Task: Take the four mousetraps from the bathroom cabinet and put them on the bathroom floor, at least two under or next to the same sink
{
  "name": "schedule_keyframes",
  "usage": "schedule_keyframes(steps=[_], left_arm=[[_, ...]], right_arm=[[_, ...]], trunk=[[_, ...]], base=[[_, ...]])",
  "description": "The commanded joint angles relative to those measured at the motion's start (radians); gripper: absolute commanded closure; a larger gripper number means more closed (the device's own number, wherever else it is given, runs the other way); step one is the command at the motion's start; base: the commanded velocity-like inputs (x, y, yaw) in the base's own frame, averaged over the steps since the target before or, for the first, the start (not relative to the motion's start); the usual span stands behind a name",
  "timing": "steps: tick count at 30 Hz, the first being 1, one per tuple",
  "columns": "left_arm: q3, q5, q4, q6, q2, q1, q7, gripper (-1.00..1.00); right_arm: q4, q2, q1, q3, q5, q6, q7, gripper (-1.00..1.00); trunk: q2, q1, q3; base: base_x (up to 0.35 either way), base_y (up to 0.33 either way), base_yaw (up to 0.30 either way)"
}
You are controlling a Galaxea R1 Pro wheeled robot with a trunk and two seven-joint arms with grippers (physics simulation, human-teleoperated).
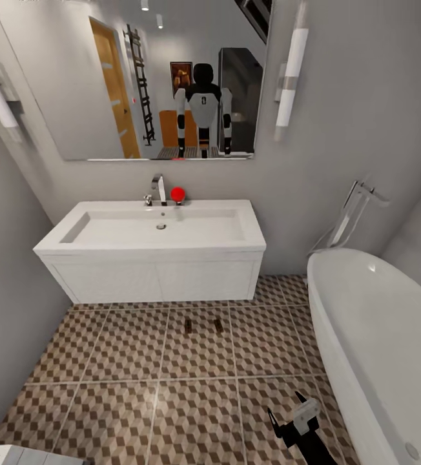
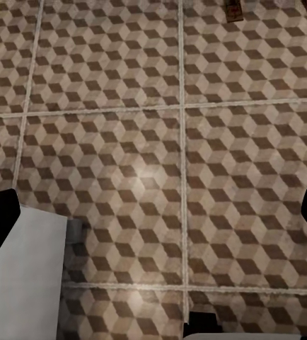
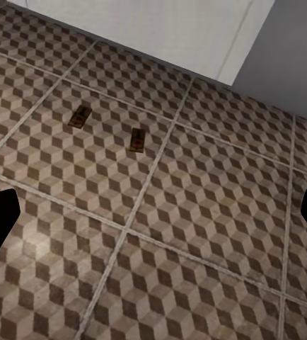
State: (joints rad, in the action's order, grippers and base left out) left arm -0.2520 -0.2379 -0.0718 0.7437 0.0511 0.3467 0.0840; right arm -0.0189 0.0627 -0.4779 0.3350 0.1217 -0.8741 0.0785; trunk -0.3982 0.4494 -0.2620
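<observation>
Two mousetraps (image 1: pixel 188 326) (image 1: pixel 218 326) lie side by side on the bathroom floor (image 1: pixel 107 361), just in front of the white sink (image 1: pixel 152 248). The right wrist view has both mousetraps (image 3: pixel 79 117) (image 3: pixel 136 139) ahead of my right gripper (image 3: pixel 155 216), which is open and empty. In the head view the right gripper (image 1: pixel 291 416) hangs low beside the bathtub. My left gripper (image 2: pixel 155 227) is open over bare tiles, and the mousetraps (image 2: pixel 235 8) show at the frame edge. An orange-brown shape in the mirror may be the cabinet; I cannot tell.
A white bathtub (image 1: pixel 378 336) fills the right side, with a floor-standing tap (image 1: pixel 349 216) behind it. A grey wall (image 1: pixel 10 290) closes the left. A mirror (image 1: pixel 152 77) hangs above the sink and reflects the robot. Open tiled floor lies between me and the sink.
</observation>
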Motion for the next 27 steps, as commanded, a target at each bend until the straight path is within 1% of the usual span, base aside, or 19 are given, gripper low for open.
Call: schedule_keyframes(steps=[1,27], left_arm=[[-0.009,-0.003,-0.003,0.005,-0.001,0.002,0.005,-1.0],[-0.009,-0.003,-0.003,0.005,-0.007,0.002,0.005,-1.0]], right_arm=[[0.0,0.0,-0.001,0.0,0.01,-0.002,0.008,-1.0],[0.0,0.0,-0.001,0.0,0.01,-0.002,0.008,-1.0]], trunk=[[-0.002,0.001,0.0],[-0.002,0.001,0.041]], base=[[0.0,0.0,0.0],[0.0,0.0,0.0]])
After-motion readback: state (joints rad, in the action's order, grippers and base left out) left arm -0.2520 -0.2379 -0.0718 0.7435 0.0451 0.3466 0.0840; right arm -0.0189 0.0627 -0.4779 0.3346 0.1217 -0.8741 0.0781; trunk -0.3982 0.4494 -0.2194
